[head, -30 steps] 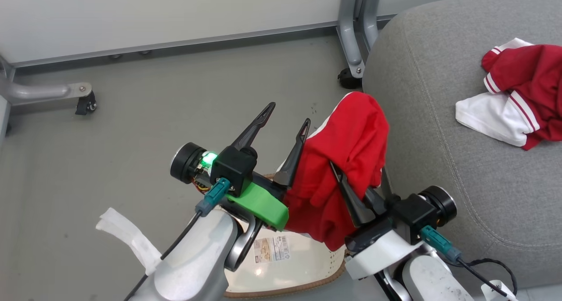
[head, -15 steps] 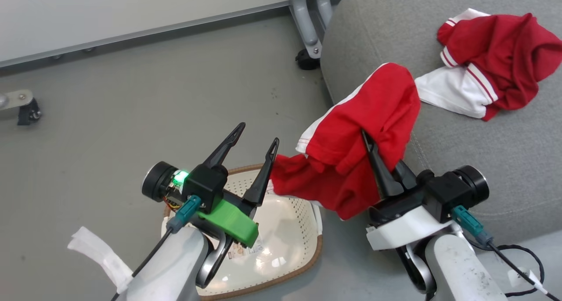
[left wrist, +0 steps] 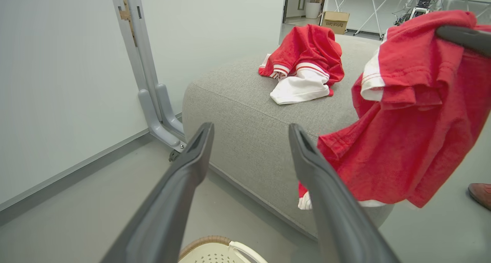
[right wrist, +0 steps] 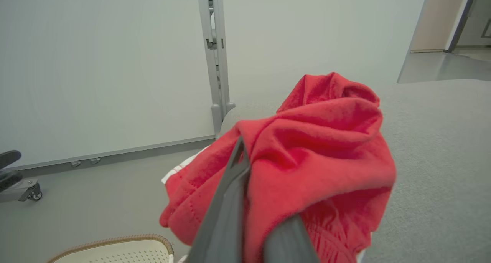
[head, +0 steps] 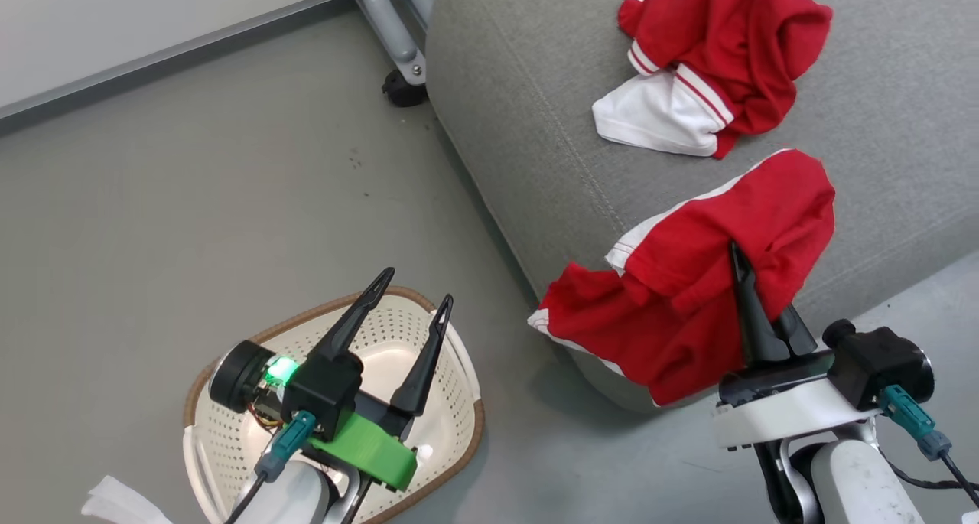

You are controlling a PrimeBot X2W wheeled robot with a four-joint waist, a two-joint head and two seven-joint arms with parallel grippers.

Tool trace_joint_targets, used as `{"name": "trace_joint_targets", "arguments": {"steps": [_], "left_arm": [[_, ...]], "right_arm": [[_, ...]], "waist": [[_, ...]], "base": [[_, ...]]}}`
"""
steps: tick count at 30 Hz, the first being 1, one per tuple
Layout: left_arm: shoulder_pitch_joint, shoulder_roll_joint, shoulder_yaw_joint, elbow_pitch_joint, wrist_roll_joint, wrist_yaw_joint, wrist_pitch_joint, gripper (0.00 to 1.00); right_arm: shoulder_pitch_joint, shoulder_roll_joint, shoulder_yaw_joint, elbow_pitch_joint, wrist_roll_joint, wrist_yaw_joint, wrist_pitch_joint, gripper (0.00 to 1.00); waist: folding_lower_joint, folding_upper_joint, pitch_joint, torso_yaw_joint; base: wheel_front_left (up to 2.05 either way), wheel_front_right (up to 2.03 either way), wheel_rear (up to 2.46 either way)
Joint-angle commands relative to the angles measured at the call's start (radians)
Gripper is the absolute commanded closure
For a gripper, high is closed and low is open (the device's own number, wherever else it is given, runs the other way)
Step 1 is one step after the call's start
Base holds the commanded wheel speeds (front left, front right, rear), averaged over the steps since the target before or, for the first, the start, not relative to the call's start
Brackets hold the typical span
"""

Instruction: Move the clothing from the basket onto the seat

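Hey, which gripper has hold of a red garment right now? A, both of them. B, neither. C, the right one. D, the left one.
C: the right gripper is shut on a red garment at the seat's near corner, while the left gripper stands open above the basket, nothing between its fingers.

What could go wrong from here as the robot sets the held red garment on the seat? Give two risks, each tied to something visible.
1. The held garment hangs at the corner of the seat, partly beyond its edge; released here, it could slide off.
2. Its fabric drapes over the fingers of the right gripper, so it may snag and get dragged back when they open.
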Motion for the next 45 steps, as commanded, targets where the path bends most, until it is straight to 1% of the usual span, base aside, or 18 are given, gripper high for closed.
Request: {"name": "trace_joint_targets", "arguments": {"steps": [1, 7, 11, 14, 19, 23, 29, 33, 36, 39, 45], "left_arm": [[0.022, 0.004, 0.008, -0.002, 0.014, -0.007, 0.0, 0.0], [0.025, 0.0, 0.018, -0.007, 0.046, -0.02, -0.001, 0.0], [-0.008, -0.002, 0.011, -0.009, 0.063, -0.031, -0.001, 0.0], [-0.029, 0.003, 0.004, -0.011, 0.073, -0.039, -0.001, 0.0], [-0.082, 0.012, -0.02, -0.026, 0.08, -0.053, -0.001, 0.0], [-0.134, 0.015, -0.028, -0.037, 0.085, -0.056, -0.001, 0.0], [-0.206, 0.002, -0.041, -0.068, 0.092, -0.061, 0.0, 0.0], [-0.241, -0.011, -0.039, -0.083, 0.091, -0.063, -0.001, 0.0], [-0.261, -0.025, -0.041, -0.084, 0.088, -0.064, -0.001, 0.0], [-0.274, -0.041, -0.045, -0.08, 0.086, -0.063, -0.001, 0.0], [-0.263, -0.049, -0.037, -0.075, 0.088, -0.064, -0.001, 0.0]], "right_arm": [[0.014, 0.0, -0.006, -0.007, 0.003, -0.001, -0.003, 1.0], [0.021, 0.0, -0.053, -0.015, 0.038, -0.001, -0.003, 1.0], [-0.046, 0.0, -0.1, -0.027, 0.06, -0.001, -0.003, 1.0], [-0.127, -0.003, -0.15, -0.042, 0.044, -0.001, -0.003, 1.0], [-0.291, -0.102, -0.238, -0.05, 0.039, -0.001, -0.003, 1.0], [-0.443, -0.204, -0.315, -0.011, 0.083, -0.001, -0.003, 1.0], [-0.646, -0.404, -0.382, 0.121, 0.153, -0.001, 0.002, 1.0], [-0.732, -0.507, -0.414, 0.221, 0.17, -0.001, 0.034, 1.0], [-0.762, -0.551, -0.439, 0.323, 0.157, -0.001, 0.063, 1.0], [-0.784, -0.571, -0.456, 0.43, 0.138, -0.001, 0.073, 1.0], [-0.807, -0.55, -0.442, 0.572, 0.098, -0.001, 0.076, 1.0]], "waist": [[0.0, -0.0001, 0.007, -0.044], [0.0, -0.0001, 0.035, -0.045], [0.0, -0.0001, 0.091, -0.017], [0.0, -0.0001, 0.147, 0.013], [0.0, -0.0001, 0.264, 0.087], [0.0, -0.0001, 0.363, 0.148], [0.0, -0.0001, 0.496, 0.237], [0.0, -0.0001, 0.559, 0.281], [0.0, -0.0001, 0.587, 0.312], [0.0, -0.0001, 0.601, 0.339], [0.0, -0.0001, 0.604, 0.354]], "base": [[0.0, 0.0, 0.0], [0.0, 0.0, 0.0], [0.0, 0.0, 0.0], [0.0, 0.0, 0.0], [0.0, 0.0, 0.0], [0.0, 0.0, 0.0], [0.0, 0.0, 0.0], [0.0, 0.0, 0.0], [0.0, 0.0, 0.0], [0.0, 0.0, 0.0], [0.0, 0.0, 0.0]]}}
